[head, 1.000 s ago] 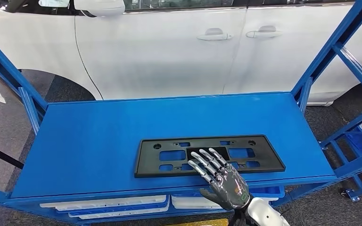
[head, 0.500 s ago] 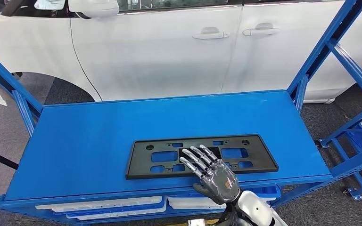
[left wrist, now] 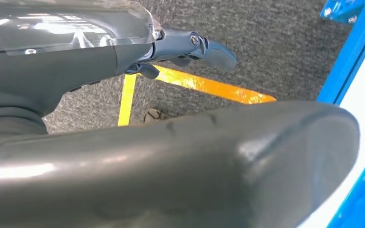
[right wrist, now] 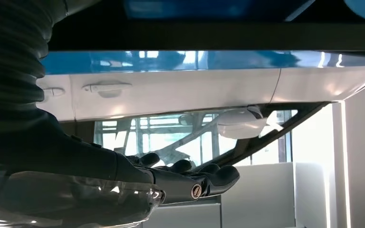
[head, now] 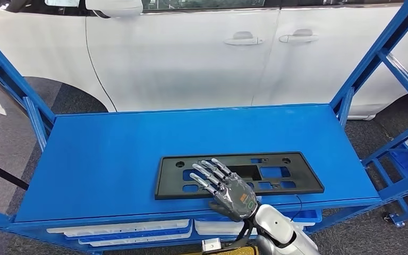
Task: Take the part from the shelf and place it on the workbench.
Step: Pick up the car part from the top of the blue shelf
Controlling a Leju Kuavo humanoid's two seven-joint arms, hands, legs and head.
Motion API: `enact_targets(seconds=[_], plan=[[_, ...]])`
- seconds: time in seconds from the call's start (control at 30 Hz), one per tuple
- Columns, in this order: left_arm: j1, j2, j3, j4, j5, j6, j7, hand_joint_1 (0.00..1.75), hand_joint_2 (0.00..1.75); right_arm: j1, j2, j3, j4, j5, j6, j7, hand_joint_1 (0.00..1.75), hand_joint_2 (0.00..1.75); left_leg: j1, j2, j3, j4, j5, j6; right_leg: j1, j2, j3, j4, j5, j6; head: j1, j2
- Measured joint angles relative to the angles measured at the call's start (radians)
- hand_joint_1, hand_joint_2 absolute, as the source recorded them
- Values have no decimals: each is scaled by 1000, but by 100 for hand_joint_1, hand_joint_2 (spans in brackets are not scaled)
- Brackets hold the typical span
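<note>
Right robot hand point(head: 227, 187): nearest item, reaching over the front edge of the blue shelf point(head: 106, 159), fingers spread flat above the near left portion of the part, holding nothing; likely placed for a pick-up.

Left robot hand point(left wrist: 195, 47): hangs over floor; fingers apart, nothing held.

Black license-plate bracket point(head: 276, 175): lies flat on the shelf, near its front edge.

White car point(head: 191, 58): beyond the shelf.

No legible writing.
</note>
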Motion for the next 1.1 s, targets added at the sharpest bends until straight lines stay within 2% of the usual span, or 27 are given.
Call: enact_targets(seconds=[0.07, 0.13, 0.2, 0.27, 0.33, 0.37, 0.4, 0.43, 0.47, 0.53, 0.57, 0.6, 0.67, 0.73, 0.77, 0.83, 0.87, 0.9, 0.93, 0.97, 1.03, 1.07, 1.1], plan=[[-1, -1, 0, 0, -5, -2, -2, 0, 0, -28, 5, 17, 21, 26, -9, 15, 0, 175, -5, -1, -2, 3, -1, -7, 4, 0, 46, -103, 32, -10, 0, 0], [-1, -2, 0, 0, -9, -4, -4, 0, 0, -46, 9, 35, 39, 72, -16, 38, 0, 175, -6, 0, -5, 3, -1, -17, 7, 0, 52, -125, 33, -16, 0, 0], [-1, -1, 0, 0, -12, -5, -8, 0, 0, -69, 12, 53, 63, 140, -15, 81, 0, 175, -4, 0, -11, 14, -10, -28, 3, 0, 53, -131, 38, -25, 0, 0], [-2, 0, -1, 0, -14, -9, -13, 0, 0, -106, 13, 72, 100, 195, -12, 132, 0, 175, -2, 0, -45, 89, -56, -37, -2, -1, 54, -137, 43, -35, 0, 0], [-2, 1, -1, 0, -16, -13, -15, 0, 0, -137, 15, 87, 141, 215, -12, 161, 0, 175, 2, 0, -109, 225, -119, -44, -1, -2, 53, -137, 43, -38, 0, 0], [-1, 1, -1, 0, -17, -14, -16, 0, 0, -148, 17, 93, 161, 219, -12, 169, 0, 175, 4, 0, -135, 279, -135, -47, 0, -3, 52, -137, 43, -38, 0, 0], [0, 1, -1, 0, -17, -14, -17, 0, 0, -159, 19, 97, 181, 225, -13, 178, 0, 175, 5, 0, -146, 300, -133, -50, 0, -4, 52, -136, 43, -38, 0, 0], [1, 1, -1, 0, -18, -15, -17, 0, 0, -174, 23, 102, 205, 231, -16, 192, 0, 175, 7, 0, -137, 279, -111, -51, -1, -3, 52, -135, 43, -37, 0, 0], [2, 2, -1, 0, -19, -16, -18, 0, 0, -193, 29, 106, 234, 238, -21, 206, 5, 175, 9, 0, -110, 223, -75, -51, -1, -2, 52, -133, 42, -36, 0, 0], [-1, 4, -1, 0, -23, -16, -20, 0, 0, -237, 42, 110, 299, 250, -33, 237, 93, 175, 10, 0, -42, 81, -16, -47, -1, 0, 53, -128, 39, -29, 0, 0], [-2, 4, -1, 0, -24, -17, -20, 0, 0, -256, 47, 111, 329, 254, -38, 248, 136, 175, 10, -1, -21, 36, -3, -42, 1, 1, 52, -126, 38, -23, 0, 0], [-3, 5, -1, 0, -25, -16, -21, 0, 0, -274, 50, 111, 358, 257, -42, 258, 175, 175, 8, -2, -13, 15, -2, -36, 3, 1, 50, -125, 38, -17, 0, 0], [-2, 5, -1, 0, -25, -15, -21, 0, 0, -305, 57, 109, 417, 263, -47, 276, 175, 175, 7, -3, -13, 12, 0, -23, 4, 1, 48, -126, 41, -5, 0, 0], [-1, 5, -1, 0, -24, -14, -22, 0, 0, -334, 62, 100, 477, 266, -48, 292, 175, 175, 9, -2, -13, 6, 6, -9, 1, 1, 38, -102, 22, 5, 0, 0], [-2, 5, -1, 0, -23, -13, -22, 0, 0, -346, 64, 94, 504, 266, -49, 299, 175, 175, 10, -2, -13, 3, 9, -3, -1, 1, 19, -61, -3, 9, 0, 0], [-2, 5, 0, 0, -21, -12, -23, 0, 0, -362, 65, 83, 552, 266, -50, 309, 175, 175, 8, -2, -16, 3, 11, 3, -2, 0, -42, 72, -69, 14, 0, 0], [0, 6, 0, 0, -19, -11, -23, 0, 0, -365, 65, 79, 572, 266, -51, 312, 175, 175, 7, -2, -18, 3, 11, 4, -2, 0, -72, 133, -90, 15, 0, 0], [1, 6, 0, 0, -18, -11, -24, 0, 0, -367, 66, 74, 589, 266, -53, 316, 175, 175, 5, -3, -18, 3, 11, 5, -2, 0, -88, 164, -93, 15, 0, 0], [3, 6, 1, 0, -16, -10, -24, 0, 0, -370, 67, 71, 603, 266, -56, 321, 175, 175, 4, -4, -17, 4, 11, 5, -2, 0, -85, 155, -76, 13, 0, 0], [3, 6, 1, 0, -16, -11, -24, 0, 0, -373, 69, 67, 614, 266, -59, 326, 175, 175, 2, -4, -15, 4, 11, 5, 0, 0, -61, 104, -42, 8, 0, 0], [3, 5, 1, 0, -15, -12, -24, 0, 0, -384, 74, 60, 632, 270, -66, 338, 175, 175, -3, -4, -12, 4, 9, 2, 5, 0, 11, -43, 23, -9, 0, 0], [3, 5, 1, 0, -13, -13, -24, 0, 0, -389, 78, 56, 639, 272, -68, 342, 175, 175, -4, -4, -12, 5, 9, -1, 9, -1, 35, -96, 40, -15, 0, 0], [3, 4, 2, 1, -12, -13, -25, 0, 0, -393, 82, 52, 647, 275, -70, 345, 175, 175, -3, -4, -13, 5, 8, -5, 13, -2, 47, -122, 44, -20, 0, 0]])
